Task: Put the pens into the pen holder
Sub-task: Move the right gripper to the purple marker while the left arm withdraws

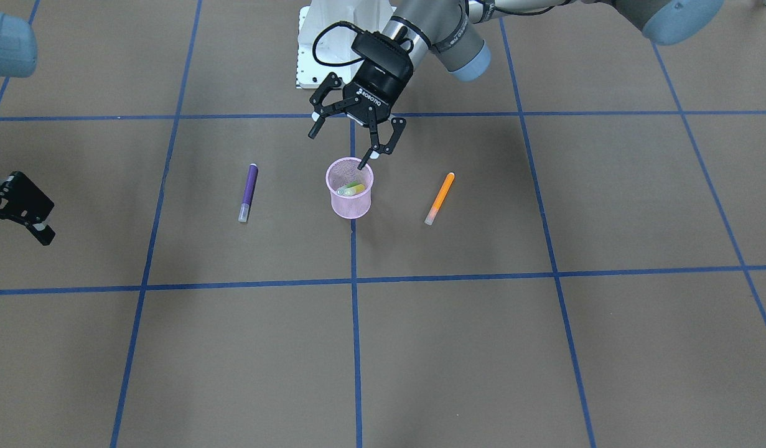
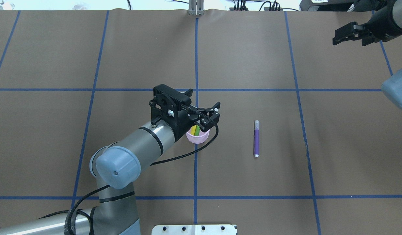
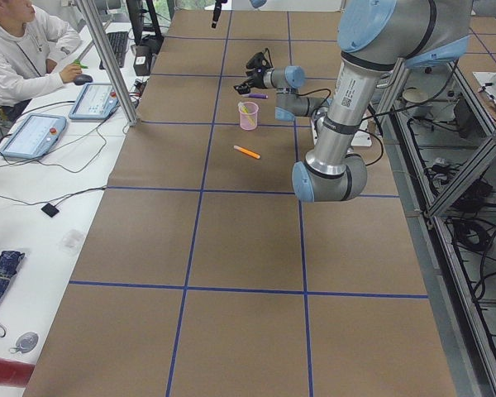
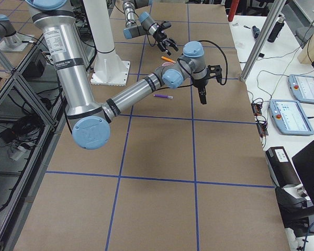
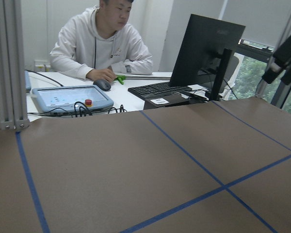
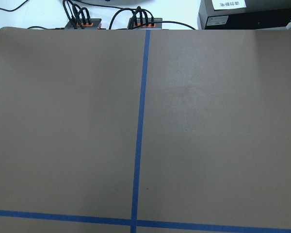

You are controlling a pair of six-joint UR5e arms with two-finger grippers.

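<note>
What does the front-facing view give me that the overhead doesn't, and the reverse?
Front-facing only: the orange pen lying beside the pen holder; overhead, the left arm hides it. Overhead only: cable plugs past the far edge of the table. Both: the purple pen lying loose, the green pen and yellow pen inside the holder, the open left claw above its rim.

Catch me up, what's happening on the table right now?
The left gripper hangs open just over the pink pen holder, which holds the green pen and yellow pen. The purple pen and orange pen lie on the table either side of it, uncollected. The right gripper sits far off, away from the pens.
</note>
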